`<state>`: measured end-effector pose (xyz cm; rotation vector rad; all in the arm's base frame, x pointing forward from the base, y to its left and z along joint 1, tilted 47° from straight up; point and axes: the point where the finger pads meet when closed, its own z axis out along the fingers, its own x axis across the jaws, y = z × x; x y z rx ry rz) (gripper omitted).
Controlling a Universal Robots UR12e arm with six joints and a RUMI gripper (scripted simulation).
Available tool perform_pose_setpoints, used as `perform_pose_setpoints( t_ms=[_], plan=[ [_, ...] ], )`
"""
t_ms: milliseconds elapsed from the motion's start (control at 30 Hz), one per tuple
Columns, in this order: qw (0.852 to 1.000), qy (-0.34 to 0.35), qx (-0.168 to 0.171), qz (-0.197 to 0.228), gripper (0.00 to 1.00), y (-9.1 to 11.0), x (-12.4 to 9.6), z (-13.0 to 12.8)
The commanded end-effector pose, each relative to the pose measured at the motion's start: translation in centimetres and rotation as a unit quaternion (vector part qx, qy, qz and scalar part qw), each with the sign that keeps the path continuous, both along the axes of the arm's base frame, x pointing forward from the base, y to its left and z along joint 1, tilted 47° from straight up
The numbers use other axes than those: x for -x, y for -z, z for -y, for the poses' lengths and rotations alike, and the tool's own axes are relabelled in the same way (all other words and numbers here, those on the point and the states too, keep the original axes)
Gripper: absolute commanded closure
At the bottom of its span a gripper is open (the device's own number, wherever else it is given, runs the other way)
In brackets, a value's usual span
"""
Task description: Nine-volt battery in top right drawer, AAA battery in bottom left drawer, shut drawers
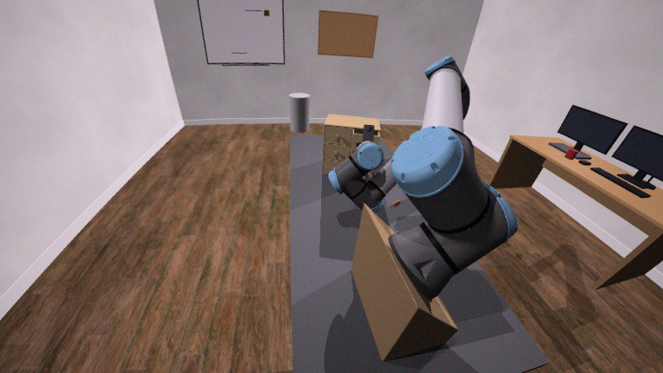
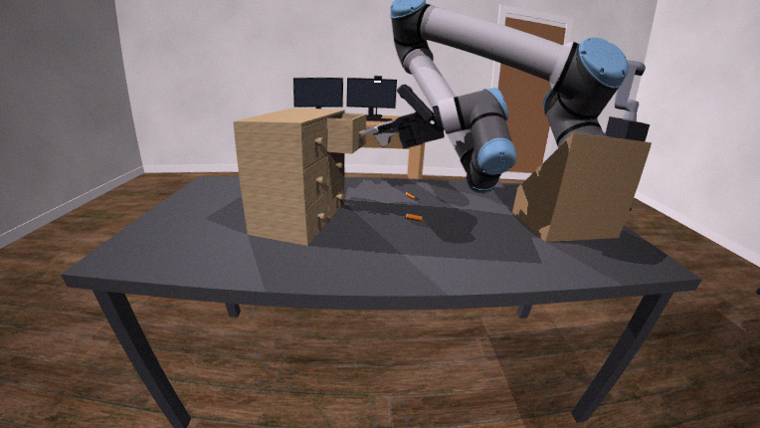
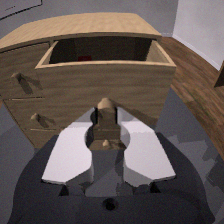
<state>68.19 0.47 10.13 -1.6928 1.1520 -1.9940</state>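
The wooden chest (image 2: pixel 286 172) stands upright on the dark table. Its top-row right drawer (image 2: pixel 345 132) is pulled partly out; in the wrist view (image 3: pixel 105 65) it is open towards me. My gripper (image 2: pixel 372 132) is level with the drawer front and shut on the drawer's wooden knob (image 3: pixel 106 106), which sits between the two fingers. A small dark red thing (image 3: pixel 85 58) shows at the back of the drawer; I cannot tell what it is. Two small orange batteries (image 2: pixel 410 195) (image 2: pixel 413 216) lie on the table in front of the chest.
A large cardboard box (image 2: pixel 582 185) stands tilted on the table's right side, close to the arm's base. The other drawers, with knobs (image 3: pixel 20 77) (image 3: pixel 35 118), are shut. A desk with monitors (image 1: pixel 603 134) stands off the table.
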Motion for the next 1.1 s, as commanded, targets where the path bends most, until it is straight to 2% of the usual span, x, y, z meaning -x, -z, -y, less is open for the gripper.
perform_pose_setpoints(
  t_ms=[0, 1067],
  plan=[
    [1.000, 0.000, 0.000, 0.000, 0.93, -0.04, -0.01, -0.04],
    [1.000, 0.000, 0.000, 0.000, 0.93, -0.18, -0.58, 0.04]
  ],
)
